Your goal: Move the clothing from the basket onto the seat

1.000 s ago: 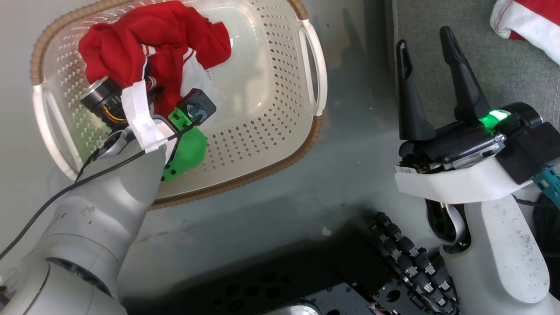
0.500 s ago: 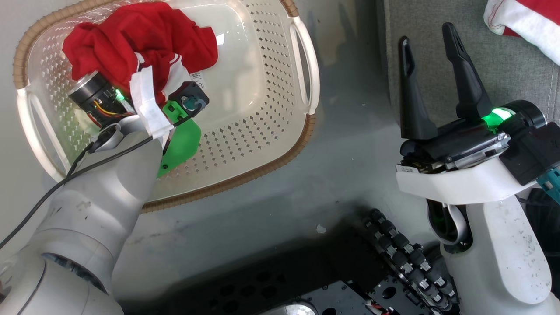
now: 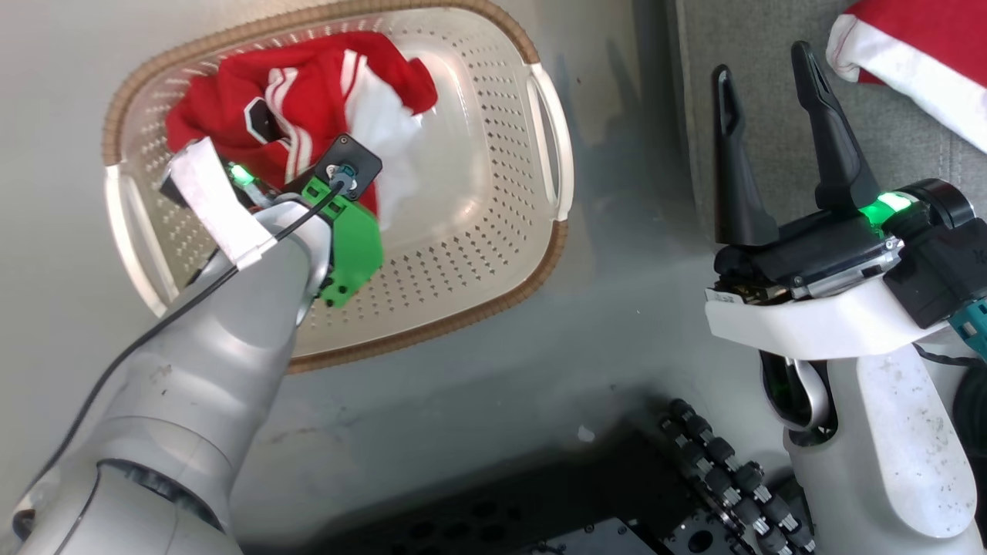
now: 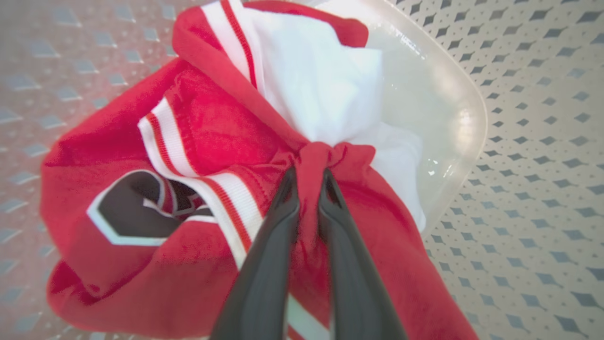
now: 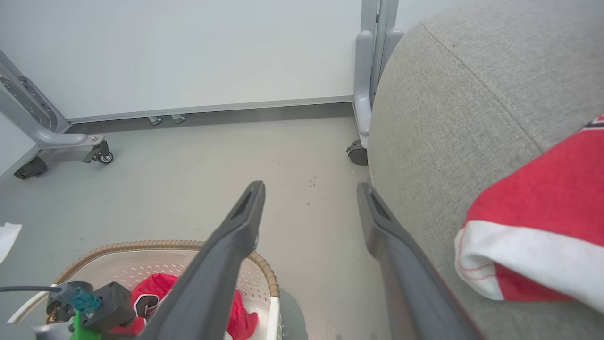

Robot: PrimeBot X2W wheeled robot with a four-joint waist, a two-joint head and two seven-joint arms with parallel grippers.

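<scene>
1. The left gripper [image 4: 307, 177] is pinching a red fold of the striped garment [image 4: 198, 141]. Its jaws are nearly closed on the cloth, down inside the basket [image 3: 478, 254].
2. The basket is sitting on the grey floor [image 3: 617, 308]. Its side wall and handle [image 3: 557, 146] are standing between that garment and the seat [image 5: 439, 94].
3. The right gripper [image 3: 762, 65] is hovering over the seat's edge with its fingers spread wide and gripping nothing. It is sitting between the basket and the other garment [image 3: 910, 69], which is lying on the seat.
4. Further back, the grey wheeled legs [image 5: 365, 94] of a white panel are standing just beside the seat, and a white scrap [image 5: 7, 238] is lying on the floor.
5. Against a second ago, the head camera is sitting differently, so the whole scene is shifted.
6. The striped garment is now showing its white stripes and a dark patch upward, where a mostly plain red heap was showing before.
7. The left wrist is turned differently, while the right gripper is staying just as wide.
</scene>
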